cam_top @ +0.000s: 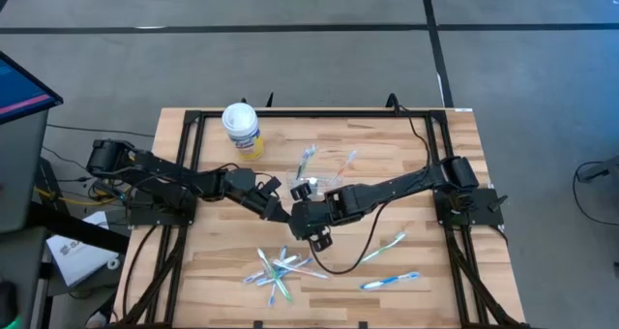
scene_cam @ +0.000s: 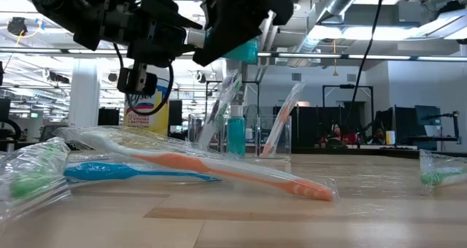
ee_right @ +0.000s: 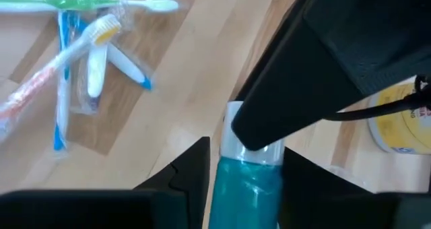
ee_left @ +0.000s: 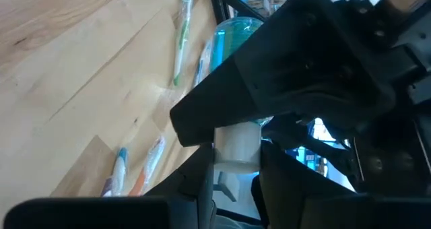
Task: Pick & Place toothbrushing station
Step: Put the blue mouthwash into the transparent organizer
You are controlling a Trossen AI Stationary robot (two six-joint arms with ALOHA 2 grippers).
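**Left tool**: meets the right tool over the middle of the table. It is narrowed onto the white cap of a small mouthwash bottle and holds it clear of the wood.

**Right tool**: touching or just beside the left one. The bottle's teal body lies within it, but whether it has closed on the body cannot be told.

**Table**: pale wood, below both tools.

**Tub**: white with a yellow label, well apart from the tools, beyond the left one. Not station stock.

**Cup**: clear, upright, near the tools, with brushes standing in it.

**Toothbrushes**: a loose wrapped heap near the tools, on the side away from the tub. More lie farther out on the right tool's side.

**Mouthwash bottle**: judged light. The body is likely firm and slick, so it may slide under pressure, and the cap is stiff. Best taken across the body near the cap shoulder.
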